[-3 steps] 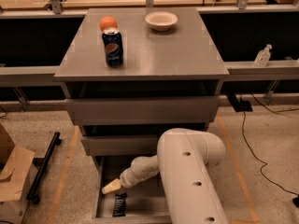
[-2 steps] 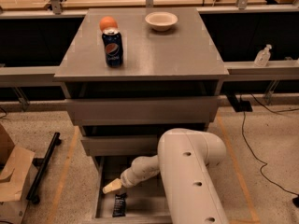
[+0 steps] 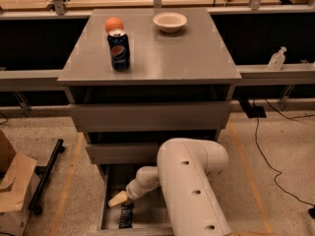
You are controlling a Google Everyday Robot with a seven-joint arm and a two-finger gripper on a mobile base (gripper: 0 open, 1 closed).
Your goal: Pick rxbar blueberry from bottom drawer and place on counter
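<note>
The rxbar blueberry point(image 3: 126, 216), a small dark bar with white lettering, lies flat near the front left of the bottom drawer point(image 3: 105, 200), which is pulled open. My gripper point(image 3: 118, 199) reaches down into the drawer on the white arm and hovers just above and behind the bar. The grey counter point(image 3: 172, 50) tops the cabinet above.
A blue Pepsi can point(image 3: 119, 49), an orange ball point(image 3: 113, 24) and a white bowl point(image 3: 170, 21) stand on the counter. The two upper drawers point(image 3: 150, 116) are closed. A cardboard box point(image 3: 15, 186) and a black bar point(image 3: 46, 175) lie on the floor at left.
</note>
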